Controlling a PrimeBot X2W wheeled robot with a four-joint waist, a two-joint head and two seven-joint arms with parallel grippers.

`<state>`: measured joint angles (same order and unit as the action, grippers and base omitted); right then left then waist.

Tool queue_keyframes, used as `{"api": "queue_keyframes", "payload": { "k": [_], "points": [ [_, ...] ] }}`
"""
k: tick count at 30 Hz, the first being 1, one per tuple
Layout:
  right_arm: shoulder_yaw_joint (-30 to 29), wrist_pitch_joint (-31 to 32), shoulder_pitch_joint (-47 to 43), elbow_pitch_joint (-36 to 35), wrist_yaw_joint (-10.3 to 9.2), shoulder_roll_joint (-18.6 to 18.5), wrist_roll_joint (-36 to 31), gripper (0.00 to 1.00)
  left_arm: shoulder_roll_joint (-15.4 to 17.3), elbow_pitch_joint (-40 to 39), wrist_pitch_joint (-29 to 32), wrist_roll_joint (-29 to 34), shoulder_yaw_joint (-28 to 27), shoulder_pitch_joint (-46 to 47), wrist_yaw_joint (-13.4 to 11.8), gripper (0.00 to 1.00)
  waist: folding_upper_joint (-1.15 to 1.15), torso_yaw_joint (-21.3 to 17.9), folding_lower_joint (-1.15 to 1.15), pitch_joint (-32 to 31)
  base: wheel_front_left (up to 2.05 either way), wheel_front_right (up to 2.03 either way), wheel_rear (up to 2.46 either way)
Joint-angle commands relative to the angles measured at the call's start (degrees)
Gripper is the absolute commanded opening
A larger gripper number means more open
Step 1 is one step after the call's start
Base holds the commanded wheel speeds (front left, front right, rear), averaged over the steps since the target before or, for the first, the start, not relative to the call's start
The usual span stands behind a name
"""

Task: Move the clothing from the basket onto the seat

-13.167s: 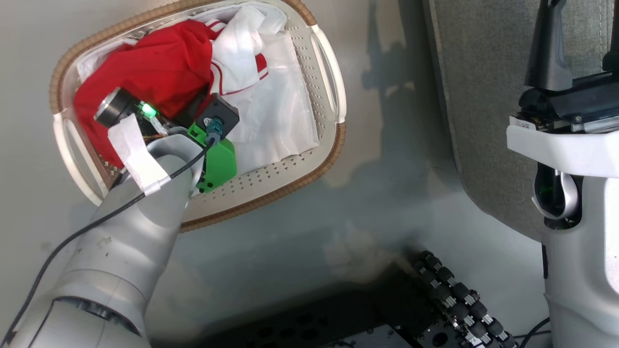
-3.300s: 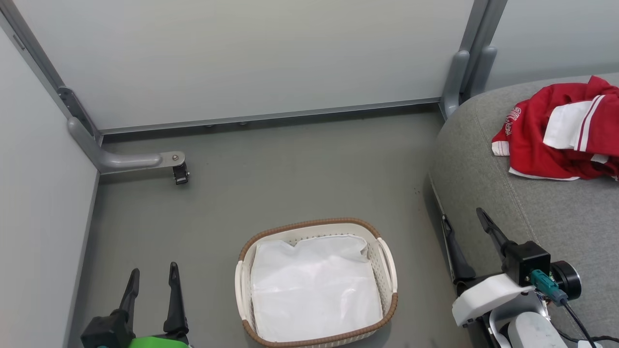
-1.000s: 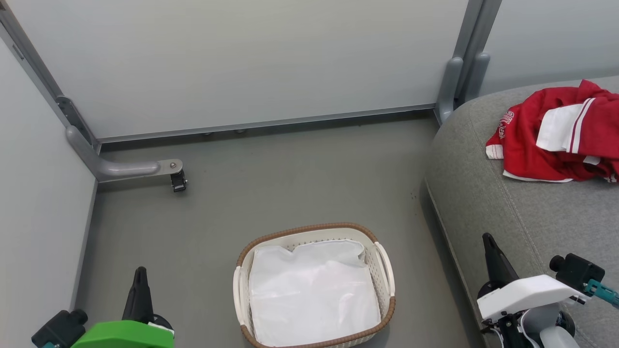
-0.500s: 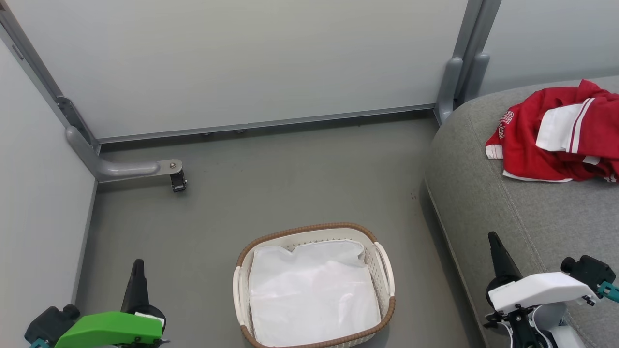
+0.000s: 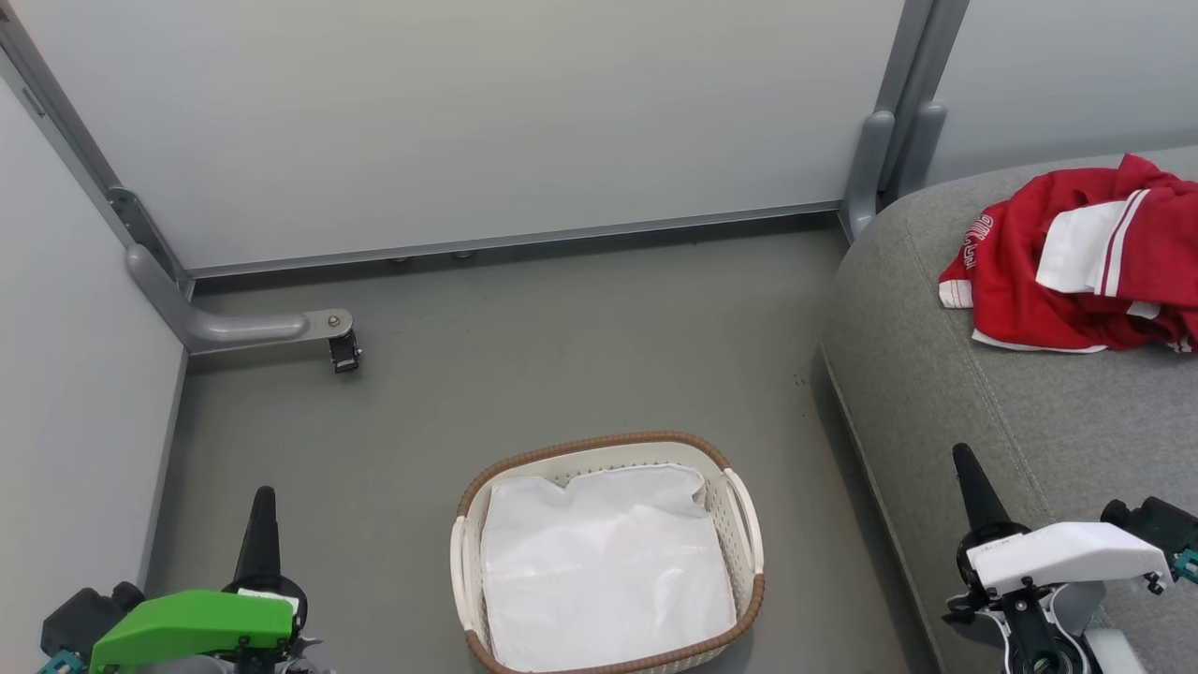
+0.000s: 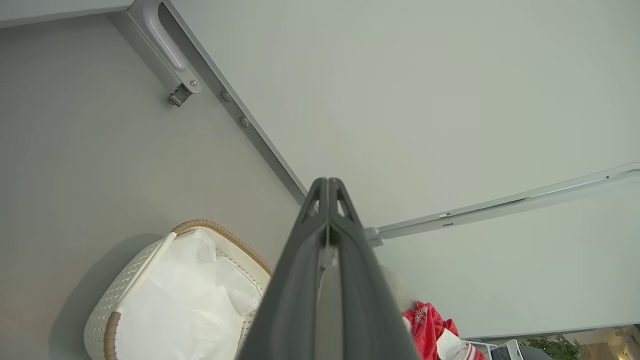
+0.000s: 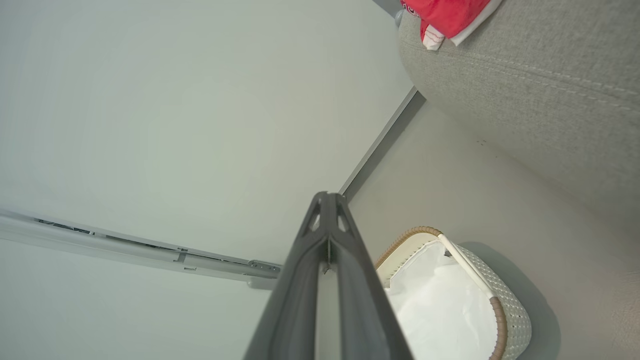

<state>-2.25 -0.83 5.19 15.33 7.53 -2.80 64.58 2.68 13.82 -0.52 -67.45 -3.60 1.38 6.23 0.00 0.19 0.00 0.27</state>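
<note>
The red clothing [image 5: 1072, 257] with white panels lies bunched on the grey seat [image 5: 1011, 402] at the right; a corner of it shows in the left wrist view [image 6: 430, 332] and the right wrist view [image 7: 447, 15]. On the floor, the cream basket [image 5: 749, 524] holds just its white liner sheet [image 5: 604, 571]. My left gripper [image 5: 262, 501] sits low at the left, shut on nothing, fingers pressed together [image 6: 327, 187]. Beside the seat's front edge my right gripper [image 5: 964, 463] is also shut and holds nothing [image 7: 327, 200].
Pale partition walls [image 5: 468, 122] close the space at the back and left. A grey metal foot with a caster [image 5: 342, 351] juts onto the floor at the left, and a grey post [image 5: 880, 159] stands by the seat's far corner. Grey floor [image 5: 562, 346] surrounds the basket.
The clothing left the basket and came to lie on the seat. Over the last second both grippers have moved slightly up in the head view; clothing, basket and seat stay put.
</note>
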Motion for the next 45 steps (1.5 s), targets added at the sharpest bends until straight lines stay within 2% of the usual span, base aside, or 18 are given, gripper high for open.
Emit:
{"api": "queue_keyframes", "payload": {
  "k": [1, 45],
  "points": [
    [-0.38, 0.47, 0.9, -0.71, -0.04, -0.42, 1.64, 0.0, 0.26, -0.32, 0.45, -1.32, -0.38, 1.5, 0.35, 0.0, 0.0, 0.0, 0.0, 0.0, 0.0, 0.0, 0.0],
    [-3.56, 6.19, 1.17, -1.32, -0.04, -0.45, 23.63, 0.0, 0.33, 0.18, 6.06, -21.12, -2.65, 4.78, 1.26, 0.0, 0.0, -0.15, 0.0, -0.08, 0.0, 0.0, 0.0]
  ]
}}
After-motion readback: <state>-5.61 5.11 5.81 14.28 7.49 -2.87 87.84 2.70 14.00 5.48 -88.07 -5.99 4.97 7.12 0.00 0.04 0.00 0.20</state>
